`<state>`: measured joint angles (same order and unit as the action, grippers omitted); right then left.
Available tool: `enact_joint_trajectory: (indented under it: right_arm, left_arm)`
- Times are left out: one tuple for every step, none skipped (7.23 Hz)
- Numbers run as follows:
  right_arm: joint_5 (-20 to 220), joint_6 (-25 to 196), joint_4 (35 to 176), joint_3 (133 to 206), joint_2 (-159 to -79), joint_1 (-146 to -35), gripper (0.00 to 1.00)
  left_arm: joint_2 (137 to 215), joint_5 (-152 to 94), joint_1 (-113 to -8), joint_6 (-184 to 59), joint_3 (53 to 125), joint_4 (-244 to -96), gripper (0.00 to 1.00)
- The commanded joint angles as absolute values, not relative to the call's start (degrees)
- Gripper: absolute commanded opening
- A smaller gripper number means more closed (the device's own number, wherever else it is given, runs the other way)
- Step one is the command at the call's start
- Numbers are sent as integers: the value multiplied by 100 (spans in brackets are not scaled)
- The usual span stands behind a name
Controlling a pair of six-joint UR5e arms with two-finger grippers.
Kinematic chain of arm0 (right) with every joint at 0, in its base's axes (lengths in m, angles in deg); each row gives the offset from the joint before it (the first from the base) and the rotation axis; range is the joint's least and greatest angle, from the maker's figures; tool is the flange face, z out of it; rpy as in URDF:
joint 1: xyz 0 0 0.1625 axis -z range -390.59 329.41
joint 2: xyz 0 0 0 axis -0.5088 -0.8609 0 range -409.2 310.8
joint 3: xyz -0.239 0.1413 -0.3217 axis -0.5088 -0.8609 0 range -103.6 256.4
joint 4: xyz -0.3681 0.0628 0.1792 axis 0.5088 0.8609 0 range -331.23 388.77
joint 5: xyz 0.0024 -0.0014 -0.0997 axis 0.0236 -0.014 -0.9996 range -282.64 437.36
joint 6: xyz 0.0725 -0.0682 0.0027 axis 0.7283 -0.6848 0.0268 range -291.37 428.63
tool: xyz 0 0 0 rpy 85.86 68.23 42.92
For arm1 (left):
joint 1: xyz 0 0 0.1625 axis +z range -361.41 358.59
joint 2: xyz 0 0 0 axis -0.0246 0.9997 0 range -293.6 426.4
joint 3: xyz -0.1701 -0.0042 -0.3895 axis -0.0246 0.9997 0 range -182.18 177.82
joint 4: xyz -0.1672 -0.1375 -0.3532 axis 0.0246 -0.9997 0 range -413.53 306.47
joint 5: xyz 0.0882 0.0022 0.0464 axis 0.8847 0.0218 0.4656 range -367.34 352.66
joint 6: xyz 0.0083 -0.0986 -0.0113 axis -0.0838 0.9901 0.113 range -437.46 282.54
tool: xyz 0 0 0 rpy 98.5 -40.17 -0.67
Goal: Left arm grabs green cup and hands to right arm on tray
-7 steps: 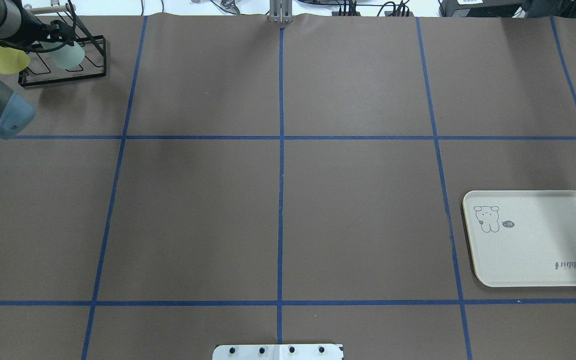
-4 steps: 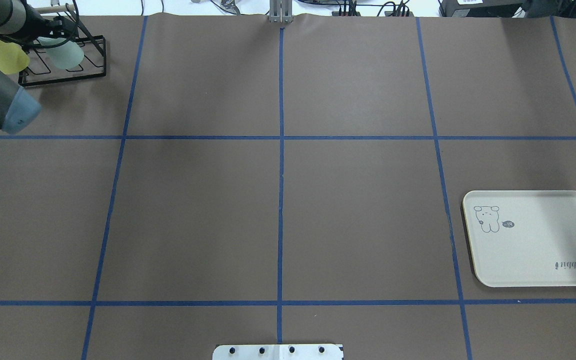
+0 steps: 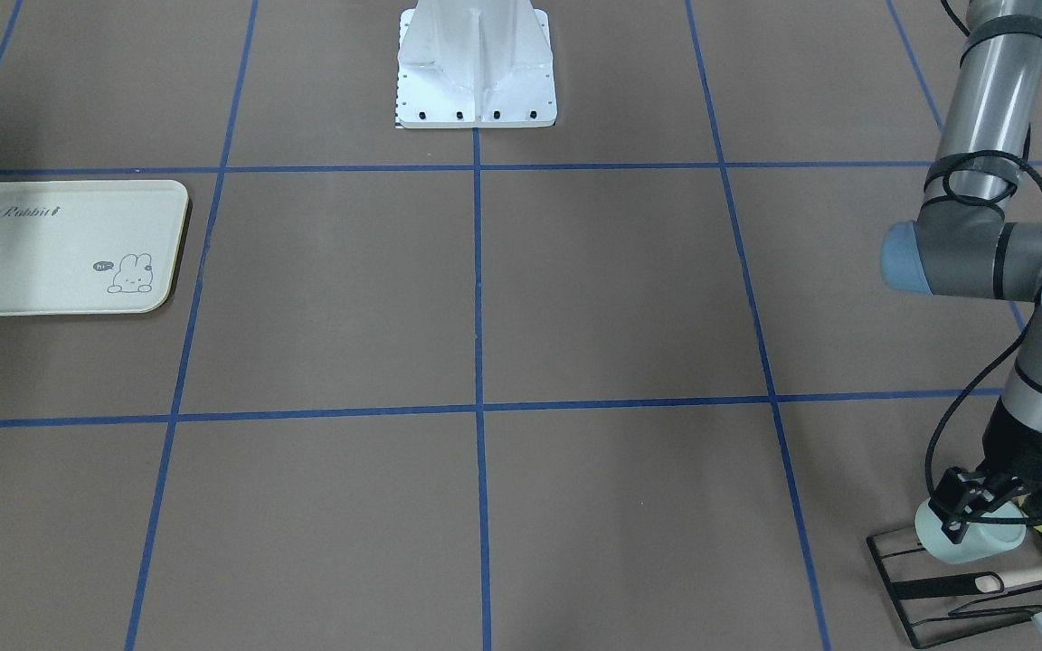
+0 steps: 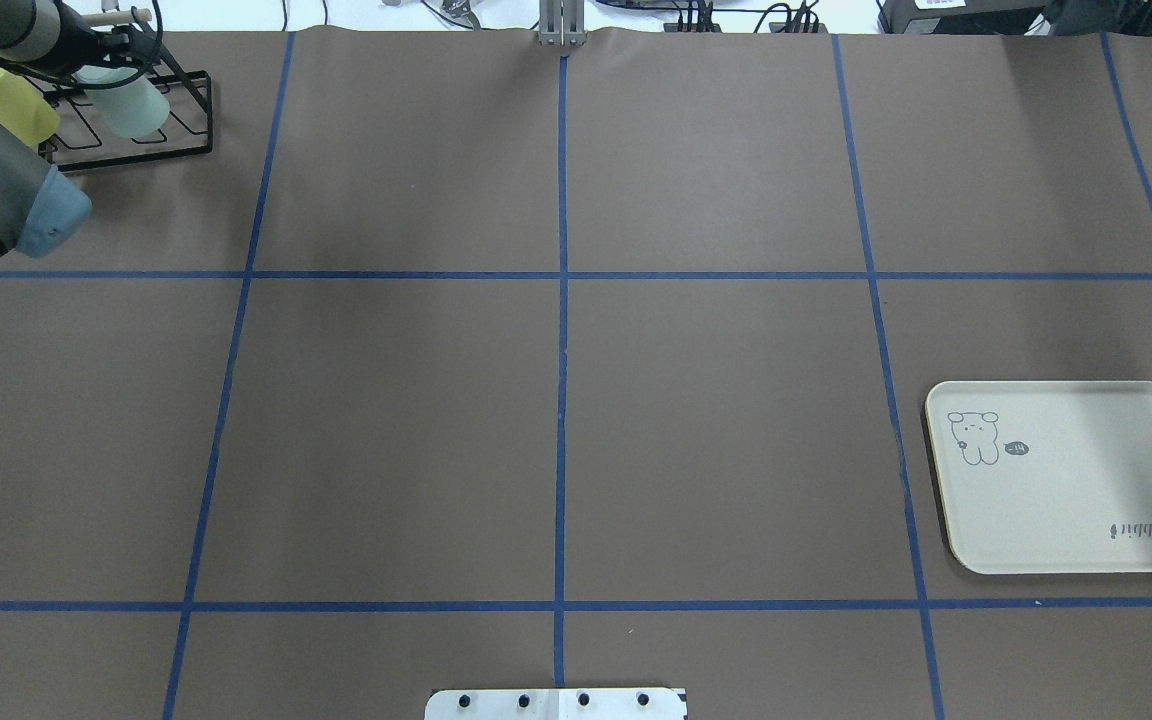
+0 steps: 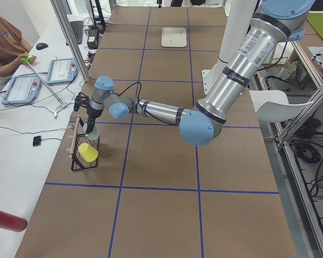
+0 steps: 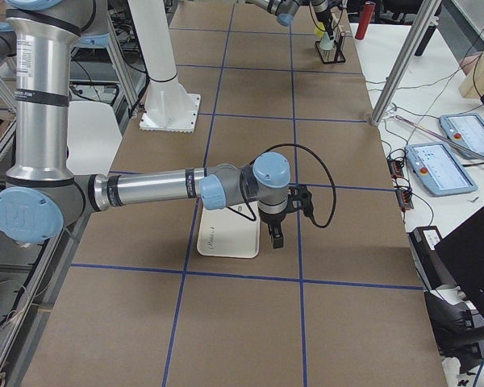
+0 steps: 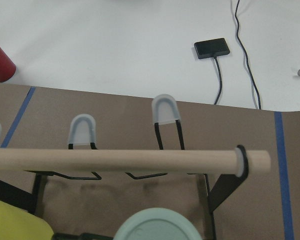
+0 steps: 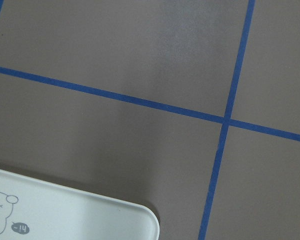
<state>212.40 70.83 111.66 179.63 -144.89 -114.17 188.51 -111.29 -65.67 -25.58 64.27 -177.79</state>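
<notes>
The pale mint-green cup (image 4: 131, 102) lies tilted on the black wire rack (image 4: 191, 125) at the far left corner. My left gripper (image 3: 982, 508) reaches down over it, its black fingers (image 3: 953, 524) still open at the cup's (image 3: 969, 540) sides. The left wrist view shows only the cup's round base (image 7: 155, 227) at the bottom edge. The cream tray (image 4: 1066, 480) lies at the right. My right gripper (image 6: 276, 239) hangs well above the table, near the tray. It shows only in the right side view, and it is open. The right wrist view shows the tray's corner (image 8: 65, 210).
A pale yellow cup (image 4: 8, 110) sits on the same rack, next to the green one. A wooden dowel (image 7: 130, 160) runs along the rack's top. The robot's base plate (image 3: 476, 63) stands mid-table. Blue tape lines cross the brown table.
The left arm's elbow has swung a little toward the far side. The gripper has shifted slightly with it, but the green cup has not moved. The tray has not moved.
</notes>
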Motion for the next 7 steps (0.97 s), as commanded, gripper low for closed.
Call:
enact_joint_trajectory:
  right_arm:
    - [21236, 7083, 11165, 17967, -14492, -11417, 100]
    - [21236, 7092, 11165, 17967, -14492, -11417, 100]
    - [21236, 7092, 11165, 17967, -14492, -11417, 100]
    - [21236, 7092, 11173, 17958, -14492, -11417, 100]
    - [21236, 7092, 11165, 17967, -14492, -11417, 100]
    - [21236, 7092, 11165, 17967, -14492, -11417, 100]
    - [21227, 7092, 11173, 17958, -14492, -11417, 100]
  left_arm:
    - [18875, -11131, -6566, -2561, 6391, -17781, 96]
    - [18875, -11131, -6557, -2561, 6383, -17781, 94]
    - [18883, -11131, -6548, -2561, 6322, -17781, 94]
    - [18892, -11140, -6548, -2552, 6321, -17781, 90]
    - [18892, -11140, -6557, -2552, 6321, -17781, 62]
    - [18901, -11140, -6557, -2552, 6338, -17781, 25]
    - [18944, -11166, -6592, -2569, 6365, -17781, 0]
